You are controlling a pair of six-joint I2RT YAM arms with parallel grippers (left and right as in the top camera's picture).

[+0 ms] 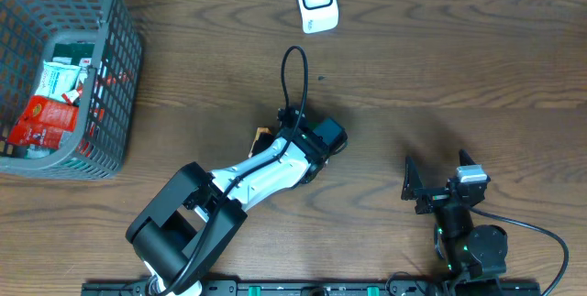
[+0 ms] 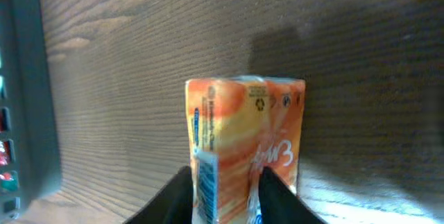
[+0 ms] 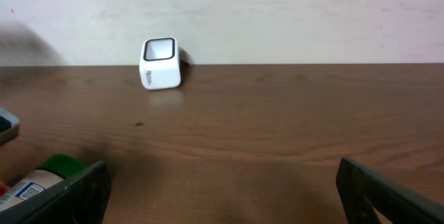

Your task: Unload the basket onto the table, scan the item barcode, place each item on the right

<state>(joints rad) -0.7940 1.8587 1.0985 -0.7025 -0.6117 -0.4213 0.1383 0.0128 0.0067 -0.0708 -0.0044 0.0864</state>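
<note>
The item is an orange carton with a blue printed side, standing on the wooden table; from above only an orange sliver of it shows at the tip of my left arm. My left gripper's fingers are over its lower part, slightly apart, with a thin pale gap at the left finger. The white scanner stands at the table's far edge, well beyond the carton. My right gripper is wide open over bare wood at the front right.
A grey wire basket holding several red, white and green packets fills the far left corner; its wall lines the left side of the left wrist view. My left arm lies diagonally across the table's middle.
</note>
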